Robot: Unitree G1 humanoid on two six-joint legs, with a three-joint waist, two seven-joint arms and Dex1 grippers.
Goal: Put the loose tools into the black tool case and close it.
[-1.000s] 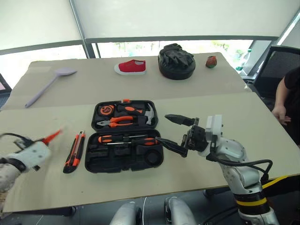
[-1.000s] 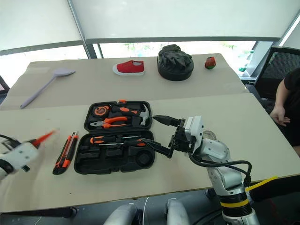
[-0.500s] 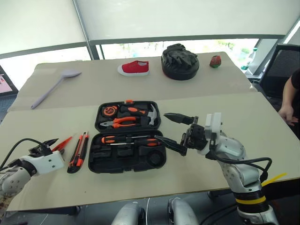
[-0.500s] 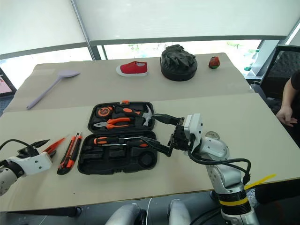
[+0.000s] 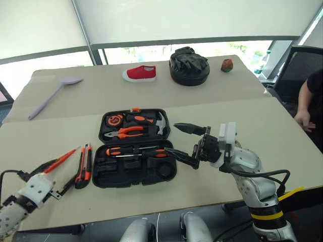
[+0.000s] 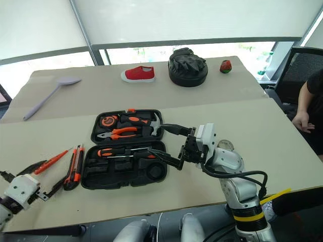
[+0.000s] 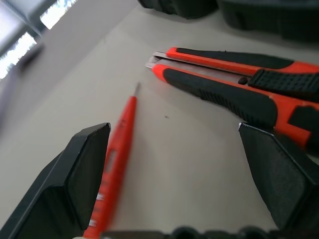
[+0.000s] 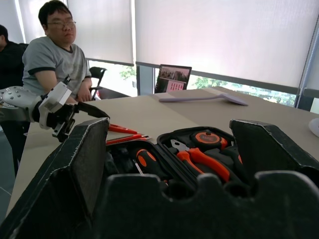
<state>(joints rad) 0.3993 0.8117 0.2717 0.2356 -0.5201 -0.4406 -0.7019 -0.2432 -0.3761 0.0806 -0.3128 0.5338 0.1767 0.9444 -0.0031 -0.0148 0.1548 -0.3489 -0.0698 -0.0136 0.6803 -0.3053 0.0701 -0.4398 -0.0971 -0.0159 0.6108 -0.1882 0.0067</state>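
You are looking at a left gripper (image 5: pixel 53 177) standing with its fingers spread wide and nothing between them, low over the table (image 5: pixel 282 126) at the near left corner. The slim red-orange screwdriver (image 5: pixel 61 159) is lying flat on the table just ahead of that gripper, its tip pointing toward the far side and slightly toward the case. In the left wrist view its shaft (image 7: pixel 119 144) is running past the inner edge of one finger (image 7: pixel 75 184) — off-centre in the gap, not midway.

Just beside it, on the case side, the orange-black utility knife (image 5: pixel 84 165) is lying at a clear angle to it, its long axis running near to far. The black tool case (image 5: pixel 135 146) is lying open just beyond the knife, both halves flat, with pliers, a hammer and two screwdrivers already seated in the moulded slots.

The right gripper (image 5: pixel 183 142) is also holding its jaws fully apart and empty, hovering over the case's right edge — well apart from both loose tools.

Judgement: your left arm is the nearer one. The screwdriver lies nearly along the gripper's line of approach, so the fingers would likely close across its shaft without the wrist having to turn.
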